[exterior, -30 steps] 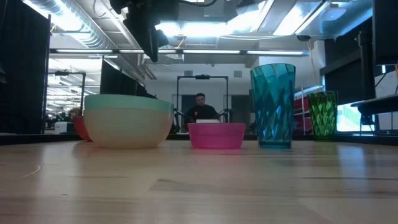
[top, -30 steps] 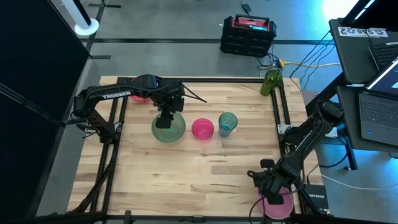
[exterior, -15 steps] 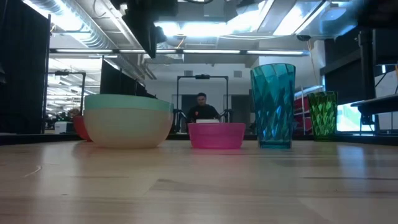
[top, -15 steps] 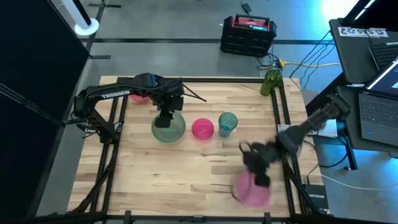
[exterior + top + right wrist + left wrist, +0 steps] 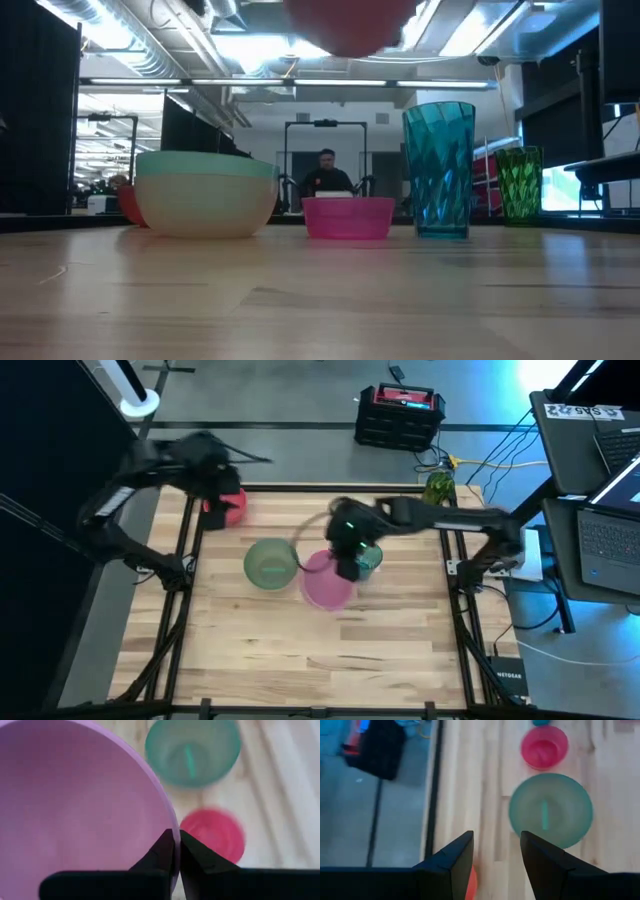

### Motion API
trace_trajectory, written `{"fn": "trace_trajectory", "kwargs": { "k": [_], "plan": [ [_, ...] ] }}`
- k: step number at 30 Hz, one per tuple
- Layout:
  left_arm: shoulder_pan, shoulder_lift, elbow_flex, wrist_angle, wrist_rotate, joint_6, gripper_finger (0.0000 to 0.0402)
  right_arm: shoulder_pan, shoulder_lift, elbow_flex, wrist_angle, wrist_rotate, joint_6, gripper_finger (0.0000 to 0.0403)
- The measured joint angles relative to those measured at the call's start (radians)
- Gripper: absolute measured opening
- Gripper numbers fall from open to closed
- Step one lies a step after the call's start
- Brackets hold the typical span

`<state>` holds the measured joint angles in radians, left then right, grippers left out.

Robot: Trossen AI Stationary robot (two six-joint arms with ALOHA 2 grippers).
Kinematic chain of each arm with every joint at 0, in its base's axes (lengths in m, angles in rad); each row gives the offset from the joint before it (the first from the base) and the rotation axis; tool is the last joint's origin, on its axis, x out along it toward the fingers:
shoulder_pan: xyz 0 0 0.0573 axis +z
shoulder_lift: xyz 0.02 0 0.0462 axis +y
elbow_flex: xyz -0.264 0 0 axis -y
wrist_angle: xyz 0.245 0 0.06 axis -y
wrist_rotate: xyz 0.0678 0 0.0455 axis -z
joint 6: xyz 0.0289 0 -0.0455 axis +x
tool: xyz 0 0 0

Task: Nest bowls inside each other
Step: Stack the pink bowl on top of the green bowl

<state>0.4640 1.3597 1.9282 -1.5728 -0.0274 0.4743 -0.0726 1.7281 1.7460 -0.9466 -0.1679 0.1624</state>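
My right gripper (image 5: 176, 847) is shut on the large pink bowl (image 5: 325, 588), which it holds up over the table's middle; in the low view the bowl (image 5: 350, 22) is a blur at the top. Below it the small magenta bowl (image 5: 212, 834) rests on its base, between the green bowl (image 5: 270, 563) and the teal cup (image 5: 438, 170). My left gripper (image 5: 496, 855) stands open and raised at the far left, with nothing between its fingers. It is beside the coral bowl (image 5: 231, 507). My right gripper pinches the large pink bowl's rim (image 5: 172, 822), one finger inside the bowl and one outside. The fingers slant down from the table's right side. The bowl is lifted clear of the table, its mouth facing up.
A green glass (image 5: 518, 182) stands at the table's far right corner. A black and red case (image 5: 400, 415) sits on the floor beyond the far edge. Bare wood stretches across the table's near half (image 5: 300, 660). A person sits in the room behind the table.
My right gripper has swung from the table's near right corner up toward the middle, carrying the large pink bowl lifted clear. My left gripper has risen from over the green bowl and gone back toward the far left, beside the coral bowl.
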Motion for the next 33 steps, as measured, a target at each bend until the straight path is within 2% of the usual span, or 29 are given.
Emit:
{"fn": "trace_trajectory", "kwargs": {
  "k": [14, 28, 33],
  "plan": [
    [0.068, -0.148, 0.0, 0.002, -0.007, -0.111, 0.015, -0.103, 0.472, 0.515, 0.036, 0.023, -0.029, 0.0],
    [0.069, -0.156, -0.003, 0.002, -0.008, -0.154, 0.015, -0.105, 0.634, 0.53, 0.029, 0.074, 0.018, 0.0],
    [0.069, -0.156, -0.003, 0.002, -0.007, -0.159, 0.015, -0.107, 0.65, 0.53, 0.027, 0.054, 0.018, 0.0022]
  ]
}}
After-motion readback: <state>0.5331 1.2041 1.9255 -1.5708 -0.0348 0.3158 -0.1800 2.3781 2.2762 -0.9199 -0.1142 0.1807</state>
